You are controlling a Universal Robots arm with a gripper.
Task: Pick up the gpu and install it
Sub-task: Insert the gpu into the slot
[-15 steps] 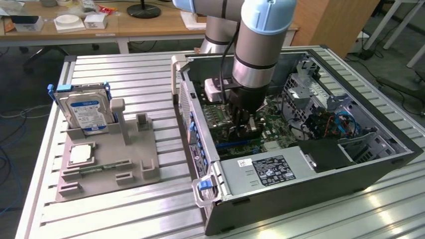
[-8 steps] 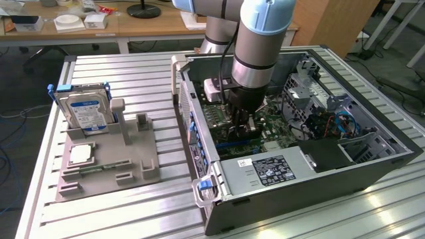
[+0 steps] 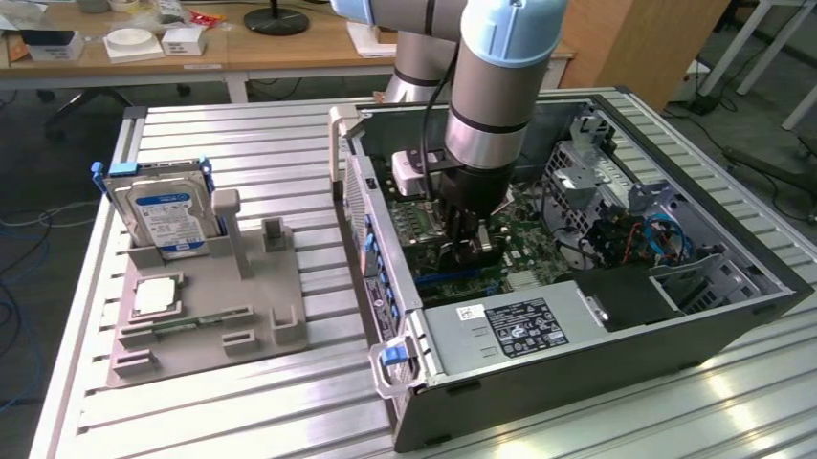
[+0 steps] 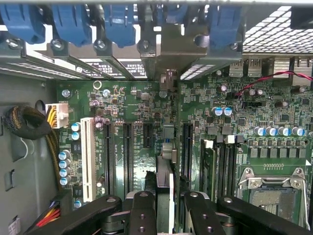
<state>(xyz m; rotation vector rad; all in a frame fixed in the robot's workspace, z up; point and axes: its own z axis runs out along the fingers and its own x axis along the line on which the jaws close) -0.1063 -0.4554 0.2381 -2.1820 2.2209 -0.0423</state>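
Observation:
My gripper (image 3: pixel 468 245) is down inside the open computer case (image 3: pixel 383 287), over the green motherboard (image 3: pixel 530 244). In the wrist view the gpu (image 4: pixel 165 169) appears edge-on as a thin card running from between my fingers (image 4: pixel 142 208) toward the rear of the case. Its silver end bracket (image 4: pixel 168 49) stands against the rear slot openings. The gripper (image 4: pixel 165 198) is shut on the gpu, one black finger on each face. The card stands upright in line with a blue expansion slot (image 4: pixel 187 147). I cannot tell whether its edge sits in a slot.
A silver hard drive with a blue-white label (image 3: pixel 166 215) stands in a grey fixture (image 3: pixel 210 306) at the exterior view's left. Inside the case are the power supply (image 3: pixel 511 330), a white slot (image 4: pixel 88 159), the CPU socket (image 4: pixel 271 193) and blue bracket latches (image 4: pixel 120 22).

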